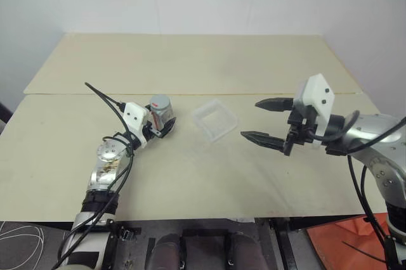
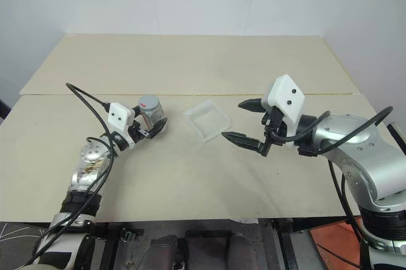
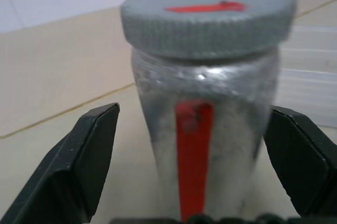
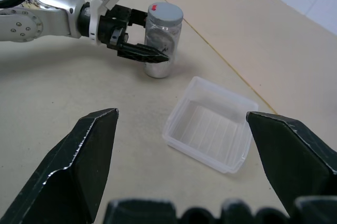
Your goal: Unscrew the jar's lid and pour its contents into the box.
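Our left gripper [image 1: 162,128] is wide open and holds nothing; its two fingers [image 3: 79,166] stand on either side of the jar [image 1: 162,116], apart from its wall, with the jar directly ahead between them. The jar stands upright, long axis vertical, on the table [image 1: 190,181] left of centre, toward the seam that runs across the table, with the lid [image 3: 208,19] still screwed on. We judge that closing the left fingers on the body is the next step. The box [image 1: 215,120] lies just to the right of the jar, open side up. Our right gripper [image 1: 266,119] hovers beyond the box, also wide open and empty, farther from the jar than the left.
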